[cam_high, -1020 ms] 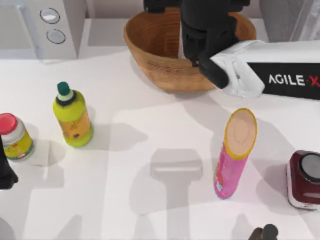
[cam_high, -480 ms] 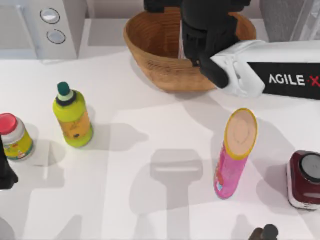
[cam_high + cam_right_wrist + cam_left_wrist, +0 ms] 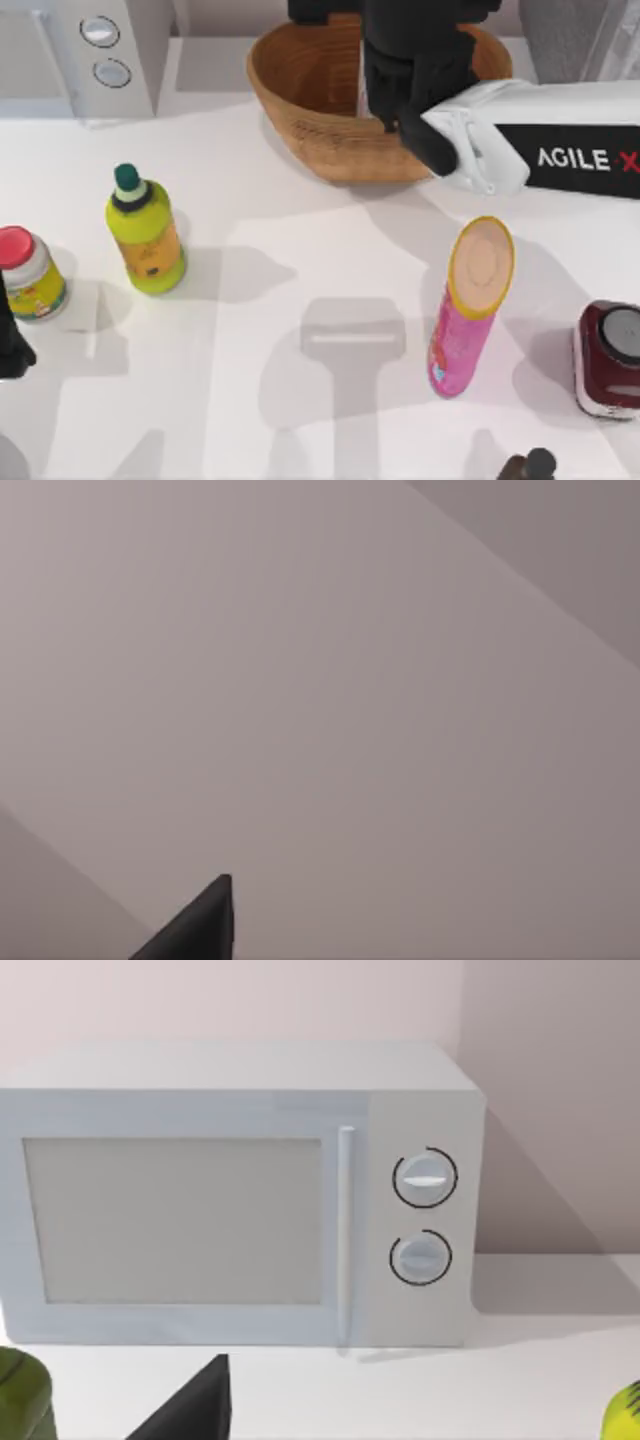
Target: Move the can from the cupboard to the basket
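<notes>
At the far left edge of the worktop, low in the top view, a dark bit of the left arm sits parked; I cannot tell whether its claw is open or closed. Just beside it stands a small jar with a red lid, and a little further right a yellow-green bottle with a dark green cap, upright and apart from the jar.

Back in the left corner stands a white appliance with two round knobs (its pale door panel and both dials fill most of the left wrist view).

Towards the middle, at the back of the worktop, is the basket, a wide orange-brown woven bowl. The right arm reaches in from the right edge, its white link with the AgileX lettering lying across the basket's right rim, and its black wrist and right claw hang over the inside of the bowl. The dark body hides the fingertips, so I cannot tell how that claw stands or whether it holds anything. The can is not something I can make out; a thin pale sliver shows beside the black wrist inside the basket, too small to name.

Right of centre, a tall pink tube with a yellow rim stands tilted. At the right edge sits a squat dark-red container with a grey top, and a corner of the grey cupboard shows at the back right.

The right wrist view shows a plain greyish wall and one dark fingertip.
</notes>
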Robot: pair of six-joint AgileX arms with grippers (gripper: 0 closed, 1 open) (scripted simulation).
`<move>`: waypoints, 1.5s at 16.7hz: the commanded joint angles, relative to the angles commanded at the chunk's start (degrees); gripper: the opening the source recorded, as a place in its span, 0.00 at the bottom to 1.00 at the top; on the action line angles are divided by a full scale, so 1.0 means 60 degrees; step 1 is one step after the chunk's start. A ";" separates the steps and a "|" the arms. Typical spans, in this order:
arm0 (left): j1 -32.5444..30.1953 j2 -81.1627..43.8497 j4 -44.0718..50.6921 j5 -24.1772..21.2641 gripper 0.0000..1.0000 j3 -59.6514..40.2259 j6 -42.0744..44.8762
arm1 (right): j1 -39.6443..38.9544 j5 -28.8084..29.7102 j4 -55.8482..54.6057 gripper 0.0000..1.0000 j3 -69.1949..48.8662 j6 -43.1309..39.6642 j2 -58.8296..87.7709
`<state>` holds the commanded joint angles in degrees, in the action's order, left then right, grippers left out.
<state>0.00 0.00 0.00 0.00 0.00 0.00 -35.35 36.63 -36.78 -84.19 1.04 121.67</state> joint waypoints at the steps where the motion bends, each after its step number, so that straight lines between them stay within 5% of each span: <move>1: 0.0000 0.0000 0.0000 0.0000 1.00 0.0000 0.0000 | 0.0000 0.0000 0.0000 1.00 0.0000 0.0000 0.0000; 12: 0.0000 0.0000 0.0000 0.0000 1.00 0.0000 0.0000 | 0.0600 -0.0621 0.0455 1.00 0.1253 0.0027 -0.2091; 25: 0.0000 0.0000 0.0000 0.0000 1.00 0.0000 0.0000 | 0.4131 -0.4169 0.4156 1.00 0.9654 -0.0098 -1.4900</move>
<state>0.00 0.00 0.00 0.00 0.00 0.00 -10.57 11.61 -11.84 -26.26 0.46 32.27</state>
